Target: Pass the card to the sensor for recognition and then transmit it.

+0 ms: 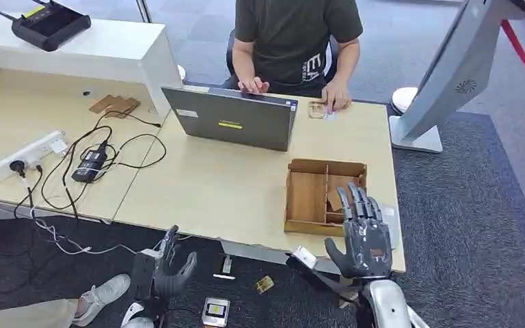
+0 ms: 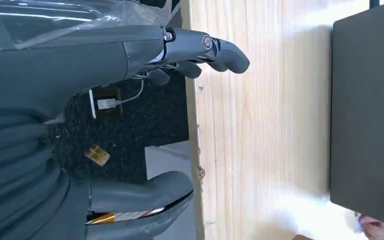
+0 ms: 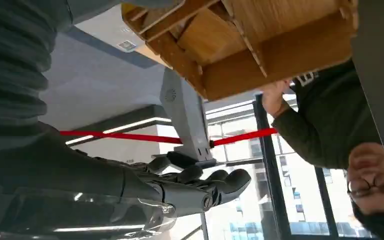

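The right hand is hovering open, holding nothing, over the wooden tray at the bench's near edge, while the left hand is hanging open below it.

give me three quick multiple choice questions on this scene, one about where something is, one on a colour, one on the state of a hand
1. Where is the wooden tray?
A. on the floor
B. on the table's near right part, just ahead of the right hand
C. on top of the laptop

2. What colour is the small sticker on the laptop lid?
A. yellow
B. blue
C. pink

3. What state is the right hand in?
A. gripping a card
B. curled into a fist
C. open, holding nothing

Answers:
1. B, the head view shows the tray on the table with the hand raised at its near right corner.
2. A, a yellow strip sits mid-lid.
3. C, its fingers are extended and nothing lies between them.
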`<control>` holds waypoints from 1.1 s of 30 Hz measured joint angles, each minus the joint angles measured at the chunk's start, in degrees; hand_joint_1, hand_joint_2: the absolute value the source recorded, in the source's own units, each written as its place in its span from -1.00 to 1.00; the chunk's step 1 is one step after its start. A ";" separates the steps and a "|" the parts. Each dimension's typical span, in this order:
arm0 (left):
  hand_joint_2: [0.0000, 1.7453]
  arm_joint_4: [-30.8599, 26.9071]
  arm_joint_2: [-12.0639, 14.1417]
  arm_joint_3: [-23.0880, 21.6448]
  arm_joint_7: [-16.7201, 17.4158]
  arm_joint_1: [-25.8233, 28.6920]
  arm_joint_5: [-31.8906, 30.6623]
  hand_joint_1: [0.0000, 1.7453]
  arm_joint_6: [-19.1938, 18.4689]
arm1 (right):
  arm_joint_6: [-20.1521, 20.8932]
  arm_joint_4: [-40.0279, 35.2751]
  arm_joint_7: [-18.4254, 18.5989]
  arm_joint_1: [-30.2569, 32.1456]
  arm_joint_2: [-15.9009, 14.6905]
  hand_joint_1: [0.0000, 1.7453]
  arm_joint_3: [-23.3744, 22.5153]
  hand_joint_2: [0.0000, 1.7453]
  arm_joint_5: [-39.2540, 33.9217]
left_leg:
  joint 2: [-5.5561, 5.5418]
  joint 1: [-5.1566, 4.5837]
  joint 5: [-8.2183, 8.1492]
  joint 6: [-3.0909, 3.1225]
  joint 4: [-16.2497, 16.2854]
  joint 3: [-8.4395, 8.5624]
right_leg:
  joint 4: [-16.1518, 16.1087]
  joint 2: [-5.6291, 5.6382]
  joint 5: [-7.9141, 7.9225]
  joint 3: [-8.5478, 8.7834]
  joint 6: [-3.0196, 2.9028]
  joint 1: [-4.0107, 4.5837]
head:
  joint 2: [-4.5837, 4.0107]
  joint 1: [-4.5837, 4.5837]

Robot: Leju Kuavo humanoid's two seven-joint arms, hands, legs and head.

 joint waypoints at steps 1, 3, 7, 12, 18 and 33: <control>1.00 -0.09 0.11 0.02 -0.17 0.06 0.24 -1.00 -0.06 | 0.22 1.17 0.04 -0.29 0.24 -1.00 0.19 1.00 0.72 | -0.01 0.00 0.00 0.00 0.00 0.00 | 0.00 0.00 0.00 -0.01 0.00 0.00 | 0.00 0.00; 1.00 -0.17 0.28 0.04 -0.37 0.13 0.59 -1.00 -0.06 | 0.70 3.21 0.06 -0.82 0.70 -1.00 0.59 1.00 1.64 | -0.01 0.00 0.00 0.00 0.00 0.00 | 0.00 0.00 0.00 -0.01 0.00 0.00 | 0.00 -0.02; 1.00 -0.31 0.68 0.06 -0.48 0.29 0.94 -1.00 0.50 | 2.16 7.38 0.06 -1.86 2.01 -1.00 1.24 1.00 2.64 | 0.01 0.01 0.00 0.00 -0.01 -0.02 | 0.01 0.00 -0.01 -0.01 0.00 0.02 | 0.00 0.00; 1.00 -0.52 1.20 0.46 -0.94 0.94 1.18 -1.00 1.29 | 3.54 11.73 -0.18 -3.25 3.91 -1.00 1.92 1.00 3.14 | 0.01 0.01 0.00 0.00 -0.01 -0.01 | 0.01 0.00 -0.01 -0.02 -0.01 0.02 | 0.00 0.00; 1.00 -1.12 1.84 1.12 -1.59 2.27 1.46 -1.00 1.88 | 2.95 14.68 0.37 -4.23 5.90 -1.00 2.38 1.00 2.47 | 0.01 0.01 0.00 0.00 -0.01 0.00 | 0.02 0.00 -0.01 -0.02 -0.01 0.02 | 0.00 0.00; 1.00 -1.75 2.25 3.24 -2.10 4.24 0.13 -1.00 0.46 | 1.66 15.49 4.02 -4.10 6.88 -1.00 1.05 1.00 3.74 | 0.01 0.01 0.00 0.00 -0.01 0.02 | 0.00 0.00 0.00 -0.02 -0.01 0.01 | 0.00 0.00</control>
